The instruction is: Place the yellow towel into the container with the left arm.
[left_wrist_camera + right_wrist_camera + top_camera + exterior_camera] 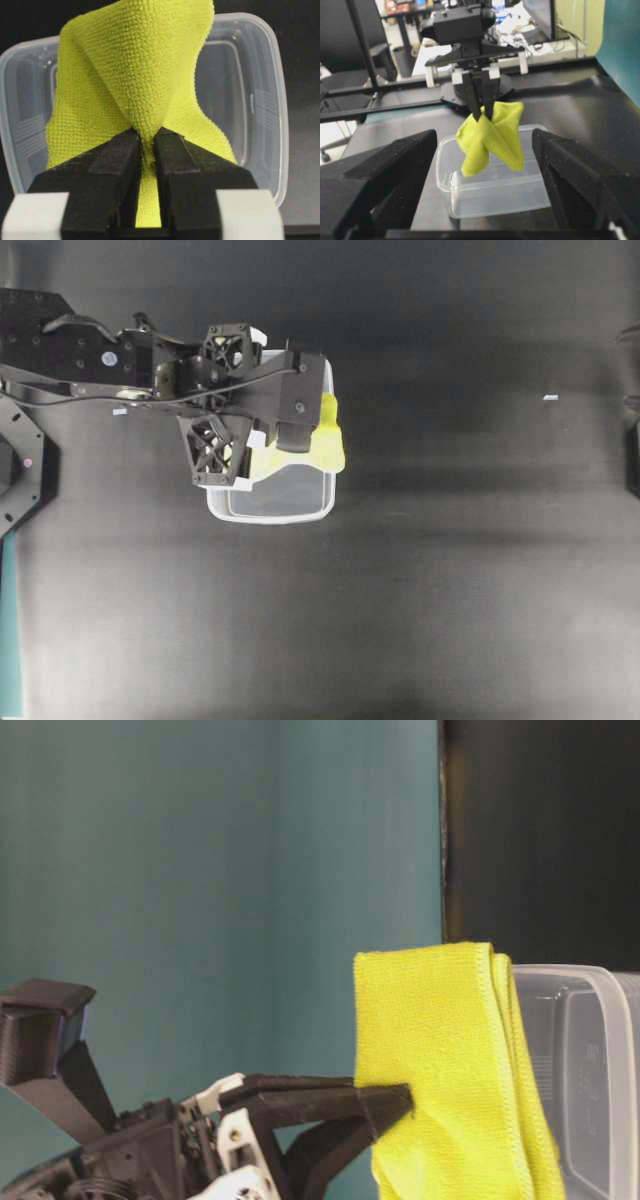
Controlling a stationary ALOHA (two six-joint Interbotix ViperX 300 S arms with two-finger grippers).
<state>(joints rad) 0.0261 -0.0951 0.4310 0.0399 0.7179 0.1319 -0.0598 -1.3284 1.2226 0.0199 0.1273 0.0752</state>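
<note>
Close up, the left gripper (146,150) pinches a bunched fold of the yellow towel (135,85), jaws pressed tight on it. Cloth hangs above the container (492,192), not yet inside it. Beyond, the right gripper (485,200) waits spread wide over the dark worktop (450,590). Looks like the lowering step; next it should descend and let go.
</note>
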